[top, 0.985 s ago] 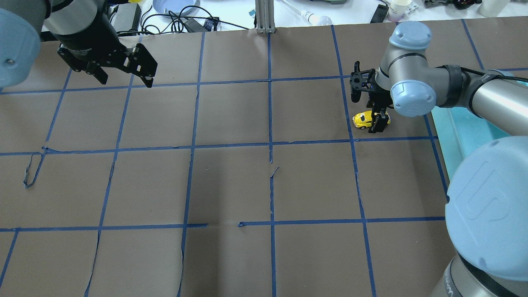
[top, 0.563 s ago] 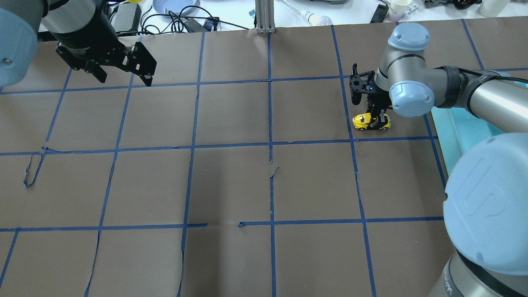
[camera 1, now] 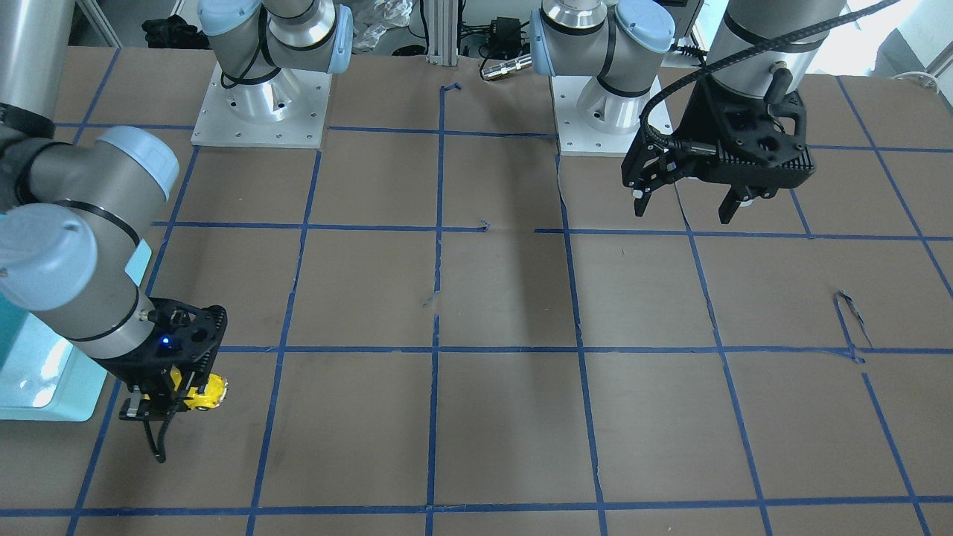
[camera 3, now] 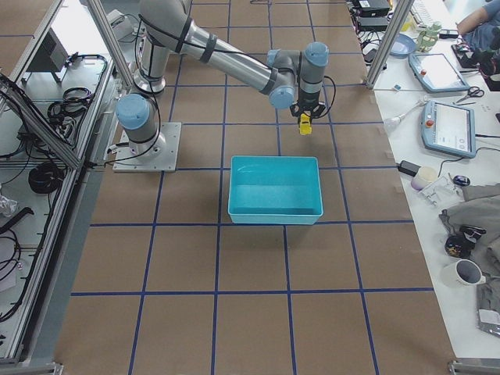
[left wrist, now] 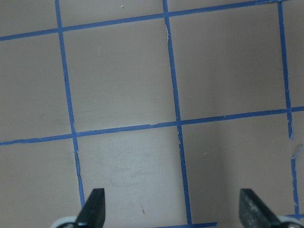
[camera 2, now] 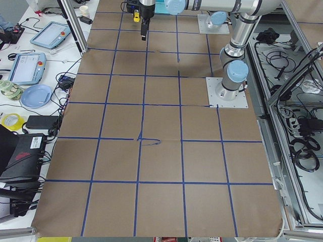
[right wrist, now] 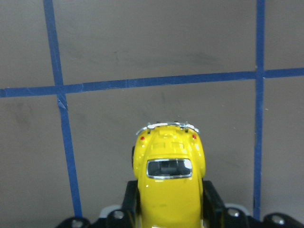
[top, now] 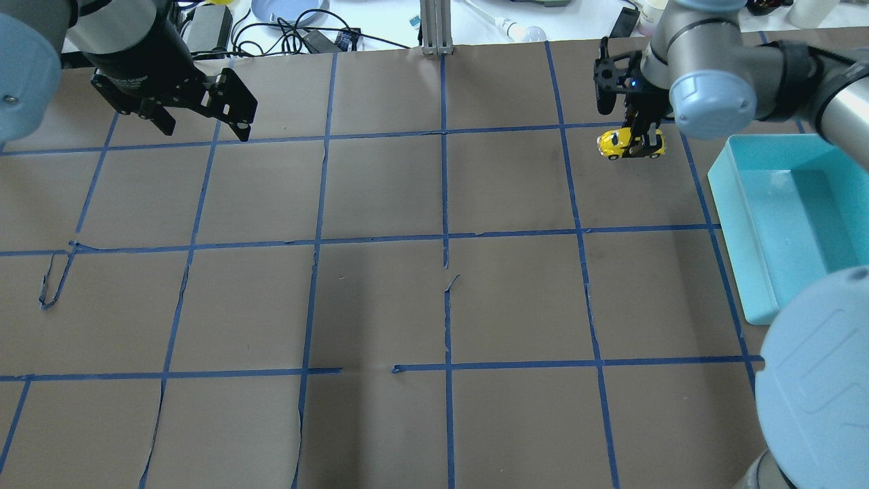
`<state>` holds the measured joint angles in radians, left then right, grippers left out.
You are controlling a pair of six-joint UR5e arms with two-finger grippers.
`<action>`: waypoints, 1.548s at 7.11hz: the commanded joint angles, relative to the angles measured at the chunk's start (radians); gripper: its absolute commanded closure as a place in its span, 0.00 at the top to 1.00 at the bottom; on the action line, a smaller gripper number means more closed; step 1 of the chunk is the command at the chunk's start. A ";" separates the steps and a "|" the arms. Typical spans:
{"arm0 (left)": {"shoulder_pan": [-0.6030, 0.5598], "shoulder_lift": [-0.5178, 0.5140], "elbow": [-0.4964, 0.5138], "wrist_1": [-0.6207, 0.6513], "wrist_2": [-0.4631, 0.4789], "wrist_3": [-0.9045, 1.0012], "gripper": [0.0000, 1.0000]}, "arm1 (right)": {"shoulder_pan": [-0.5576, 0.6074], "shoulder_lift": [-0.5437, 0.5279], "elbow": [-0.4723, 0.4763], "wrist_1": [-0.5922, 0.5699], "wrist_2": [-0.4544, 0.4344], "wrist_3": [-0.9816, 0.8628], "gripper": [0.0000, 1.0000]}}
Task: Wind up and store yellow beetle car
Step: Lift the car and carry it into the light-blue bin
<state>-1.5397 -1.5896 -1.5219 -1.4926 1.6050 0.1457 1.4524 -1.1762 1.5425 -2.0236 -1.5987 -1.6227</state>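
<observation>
One car (right wrist: 168, 187): we hold it in the right tool (top: 639, 140), over the desk (top: 380, 305) beside the bin (top: 740, 231).
Left tool (top: 204, 130): wide, idle.
Risk: rounded sides may slip from our pinch.

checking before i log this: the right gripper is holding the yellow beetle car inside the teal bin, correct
Not quite. The right gripper does hold the yellow beetle car, but not inside the teal bin. The car is outside the bin, beyond its rim, as the exterior right view shows.
</observation>
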 commanded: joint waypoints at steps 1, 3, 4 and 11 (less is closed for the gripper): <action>0.001 0.000 -0.003 0.000 0.001 0.002 1.00 | -0.026 -0.072 -0.123 0.196 -0.073 0.003 0.00; 0.000 -0.001 0.002 0.000 0.000 0.000 1.00 | -0.177 -0.121 -0.110 0.338 -0.075 -0.067 0.00; 0.000 -0.001 0.002 0.000 0.000 0.000 1.00 | -0.251 -0.122 -0.087 0.333 -0.075 -0.220 0.00; 0.007 -0.001 0.002 0.000 0.000 0.000 1.00 | -0.472 -0.046 0.292 -0.101 -0.075 -0.437 0.00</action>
<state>-1.5377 -1.5908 -1.5224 -1.4926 1.6046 0.1451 0.9850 -1.2410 1.7888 -2.0553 -1.6734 -2.0545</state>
